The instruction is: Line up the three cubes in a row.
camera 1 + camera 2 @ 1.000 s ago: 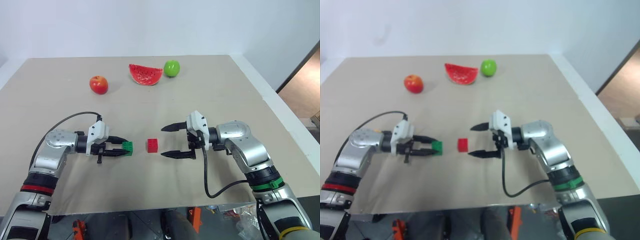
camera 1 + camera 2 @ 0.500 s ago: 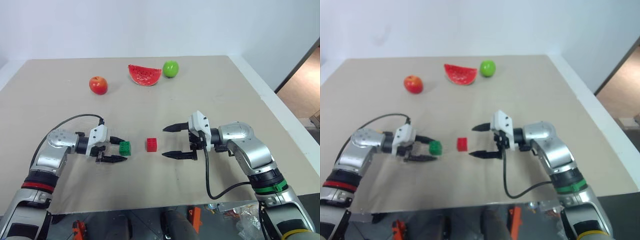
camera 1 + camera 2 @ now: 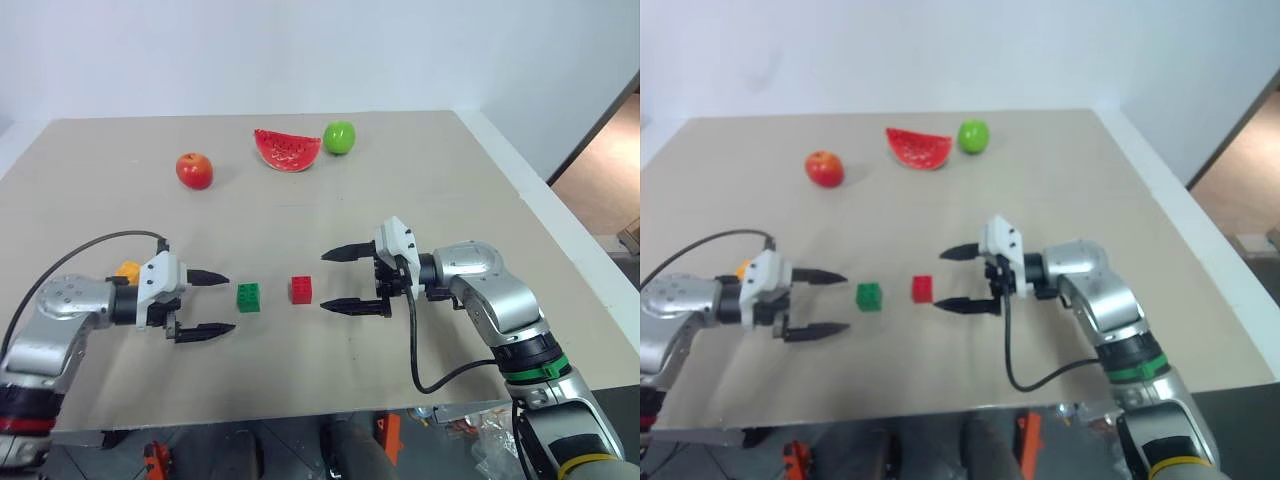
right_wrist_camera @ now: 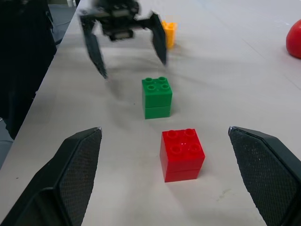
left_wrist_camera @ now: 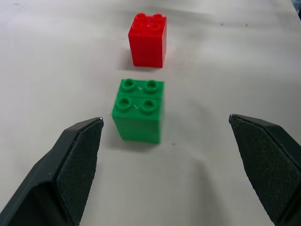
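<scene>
With both grippers' fingers apart, the left gripper (image 3: 206,301) fetching the orange-yellow cube (image 3: 128,269) near the table's (image 3: 430,190) left edge could nudge the green cube (image 3: 248,296) off line with the red cube (image 3: 301,289)

You have a plain beige desk (image 3: 420,190) under everything. Near the middle of the head view sits a bright green cube (image 3: 248,296) with round studs on top, and just right of it a red cube (image 3: 301,289) with the same studded top. At the left, half hidden behind the arm, an orange-yellow cube (image 3: 127,270) peeks out. Your left tool (image 3: 209,302) and right tool (image 3: 337,279) both have black fingers with a fine cross-hatched texture on the pads (image 5: 77,162), on white mounts. Toward the top you see a red apple (image 3: 195,170) with a yellowish patch, a red watermelon slice (image 3: 287,150) speckled with dark seeds, and a glossy green apple (image 3: 340,137).
</scene>
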Tool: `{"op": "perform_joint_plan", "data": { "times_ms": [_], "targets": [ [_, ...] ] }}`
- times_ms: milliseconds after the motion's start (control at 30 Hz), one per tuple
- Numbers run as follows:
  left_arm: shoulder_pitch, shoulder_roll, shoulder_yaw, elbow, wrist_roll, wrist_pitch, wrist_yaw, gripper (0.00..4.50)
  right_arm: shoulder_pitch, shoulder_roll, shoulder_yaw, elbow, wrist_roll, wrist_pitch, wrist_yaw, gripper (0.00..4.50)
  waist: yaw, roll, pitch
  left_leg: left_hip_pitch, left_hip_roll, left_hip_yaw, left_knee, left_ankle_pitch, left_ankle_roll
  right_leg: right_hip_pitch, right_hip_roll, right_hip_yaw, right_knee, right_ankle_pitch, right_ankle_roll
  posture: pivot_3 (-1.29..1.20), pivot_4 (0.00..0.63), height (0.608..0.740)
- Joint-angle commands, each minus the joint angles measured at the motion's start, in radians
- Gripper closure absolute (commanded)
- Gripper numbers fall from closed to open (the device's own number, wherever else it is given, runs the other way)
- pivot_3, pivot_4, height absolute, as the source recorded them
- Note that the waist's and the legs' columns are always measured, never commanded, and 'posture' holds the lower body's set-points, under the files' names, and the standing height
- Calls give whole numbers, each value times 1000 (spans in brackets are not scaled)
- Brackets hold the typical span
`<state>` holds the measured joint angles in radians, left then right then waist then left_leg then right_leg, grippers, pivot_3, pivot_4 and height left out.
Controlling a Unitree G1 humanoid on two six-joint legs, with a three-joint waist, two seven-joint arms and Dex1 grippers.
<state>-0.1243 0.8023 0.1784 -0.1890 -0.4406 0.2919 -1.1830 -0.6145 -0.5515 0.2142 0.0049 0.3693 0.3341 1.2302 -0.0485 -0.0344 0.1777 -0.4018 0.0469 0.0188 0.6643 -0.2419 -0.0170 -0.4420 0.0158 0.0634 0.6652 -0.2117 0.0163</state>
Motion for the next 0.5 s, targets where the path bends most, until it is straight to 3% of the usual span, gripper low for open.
{"op": "perform_joint_plan", "data": {
  "times_ms": [33, 200, 500],
  "targets": [
    [54, -23, 146, -153, -66, 107, 174, 49, -38, 9, -29, 17, 13, -27, 16, 0, 1, 0, 0, 0, 0, 0, 0, 0, 0, 0, 0, 0, 0, 0, 0, 0, 150, 740],
    [212, -184, 320, -314, 7, 144, 516, 49, -59, 28, -28, 58, 17, -40, 35, 0, 2, 0, 0, 2, 0, 0, 0, 0, 0, 2, 0, 0, 0, 0, 0, 0, 150, 740],
    [353, -459, 378, -438, 66, 173, 882, 49, -72, 46, -14, 91, 7, -51, 73, 0, 3, -1, -1, 4, -1, 2, 0, 0, 0, 3, -1, 1, 0, 1, -1, 0, 150, 740]
  ]
}}
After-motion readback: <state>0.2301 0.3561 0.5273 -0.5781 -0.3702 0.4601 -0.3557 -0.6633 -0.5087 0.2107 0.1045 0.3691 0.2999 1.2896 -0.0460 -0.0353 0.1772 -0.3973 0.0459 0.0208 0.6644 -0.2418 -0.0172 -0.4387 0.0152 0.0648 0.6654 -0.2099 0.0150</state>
